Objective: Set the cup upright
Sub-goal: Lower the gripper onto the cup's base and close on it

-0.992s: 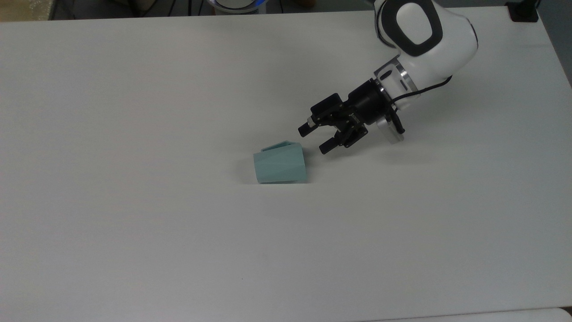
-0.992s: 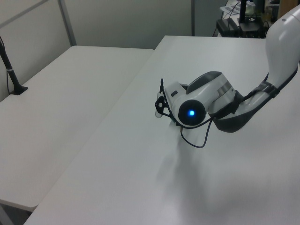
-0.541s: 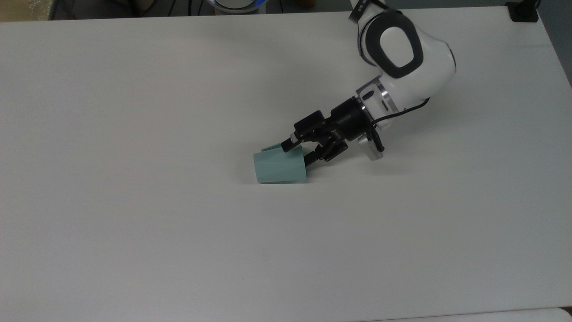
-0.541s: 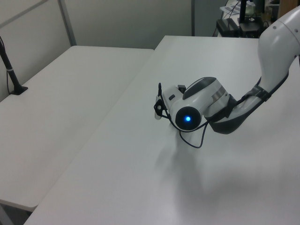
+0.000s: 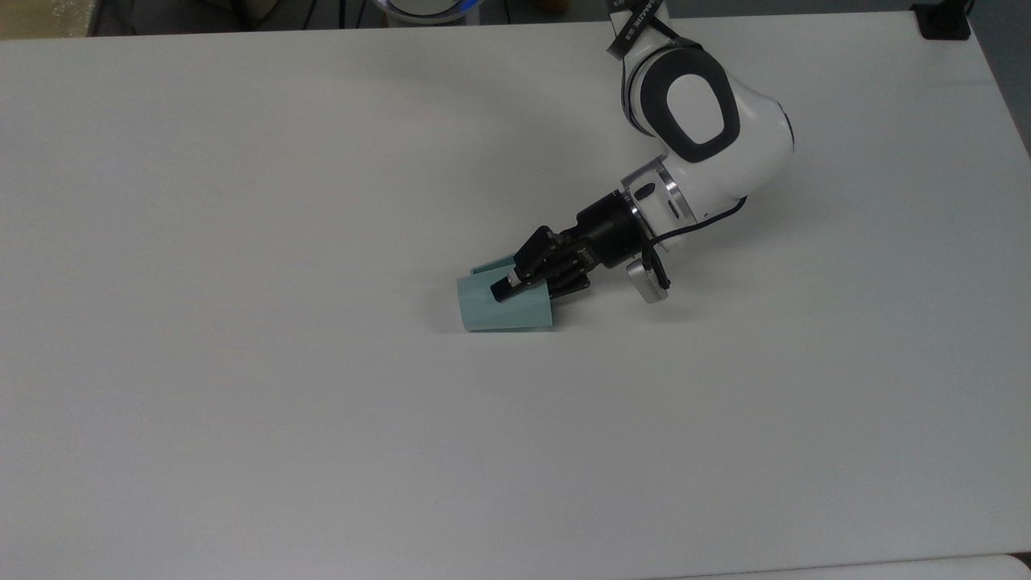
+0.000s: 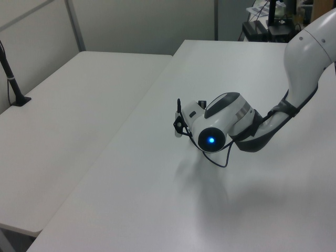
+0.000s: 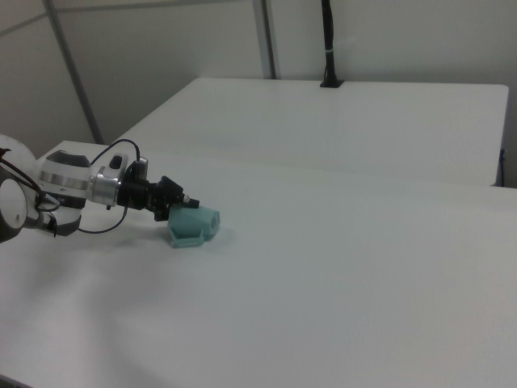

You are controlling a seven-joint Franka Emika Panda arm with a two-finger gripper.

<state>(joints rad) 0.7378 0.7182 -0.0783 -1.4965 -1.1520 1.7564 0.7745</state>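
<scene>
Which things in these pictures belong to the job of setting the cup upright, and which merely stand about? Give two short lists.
Belonging to the job:
cup, lying on its side
gripper, at the cup's open end
white table under the cup

Standing about:
second table
black post

A: Even, diffuse overhead light is seen; the table (image 5: 242, 201) is washed pale.

B: Soft shadows are cast under the arm (image 6: 247, 126). Slight grain is noted, no glare.

Arm low, outstretched; gripper (image 5: 523, 283) tilted down, closing
</scene>
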